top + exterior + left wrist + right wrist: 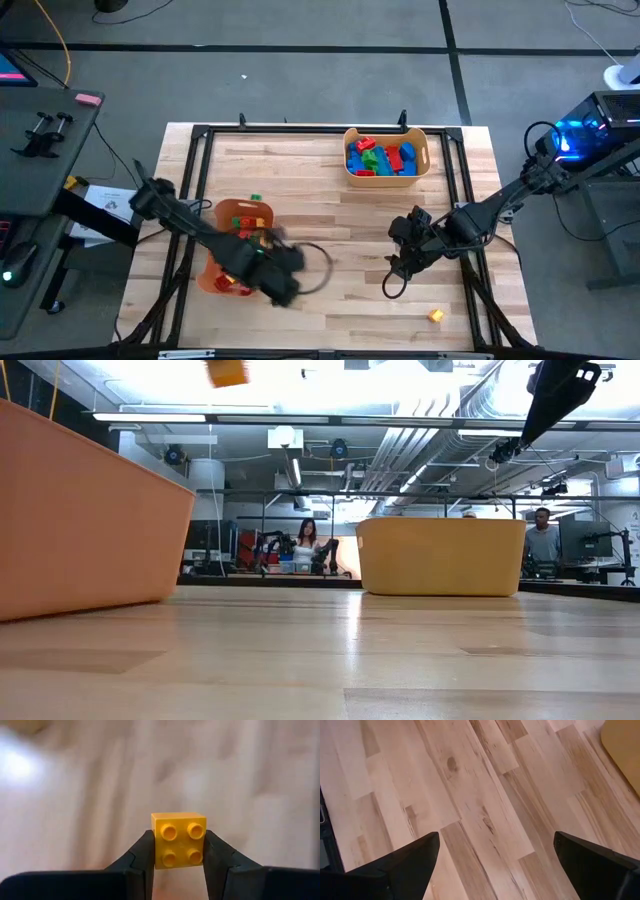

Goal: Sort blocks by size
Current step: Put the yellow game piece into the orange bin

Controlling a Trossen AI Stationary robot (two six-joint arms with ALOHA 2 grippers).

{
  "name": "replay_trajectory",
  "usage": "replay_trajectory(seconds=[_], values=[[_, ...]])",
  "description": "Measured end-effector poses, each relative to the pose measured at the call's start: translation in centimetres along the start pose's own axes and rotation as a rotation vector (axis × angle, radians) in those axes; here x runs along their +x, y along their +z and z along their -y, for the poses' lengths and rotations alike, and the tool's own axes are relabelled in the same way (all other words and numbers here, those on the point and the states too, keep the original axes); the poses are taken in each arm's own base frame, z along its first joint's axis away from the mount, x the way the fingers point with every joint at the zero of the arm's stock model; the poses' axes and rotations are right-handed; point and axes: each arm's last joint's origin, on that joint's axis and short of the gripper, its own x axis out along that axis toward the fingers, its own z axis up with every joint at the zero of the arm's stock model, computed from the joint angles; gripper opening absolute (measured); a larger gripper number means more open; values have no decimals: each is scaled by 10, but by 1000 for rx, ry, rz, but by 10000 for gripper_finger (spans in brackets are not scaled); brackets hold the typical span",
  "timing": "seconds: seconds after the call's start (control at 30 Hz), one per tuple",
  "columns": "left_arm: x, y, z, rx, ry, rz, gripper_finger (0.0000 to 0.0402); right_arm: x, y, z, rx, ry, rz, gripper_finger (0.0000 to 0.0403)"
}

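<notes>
A small yellow block (179, 840) sits clamped between the left gripper (179, 865) fingers, lifted clear of the table near the left bin (232, 212), likely for dropping among small ones; the right gripper (495, 865) waits spread wide, empty, over bare wood

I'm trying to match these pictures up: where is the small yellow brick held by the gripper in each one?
High view: hidden under the blurred left gripper.
Low view: yellow brick at top, left of centre.
Left wrist view: centre, between the fingers.
Right wrist view: absent.
Shared landmark: the near orange bin.
</notes>
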Motion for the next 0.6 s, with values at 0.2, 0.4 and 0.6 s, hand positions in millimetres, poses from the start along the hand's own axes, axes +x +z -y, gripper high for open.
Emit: replay_trajectory(seconds=[0.2,0.4,0.6], values=[[-51,-45,-27,-112,232,-114,89,0,0,0,1,-2,3,389],[-50,-84,-22,-186,158,-216,89,0,-1,-1,0,25,-32,389],[-20,-109,-24,-237,196,-356,118,0,-2,-1,-22,45,-56,389]])
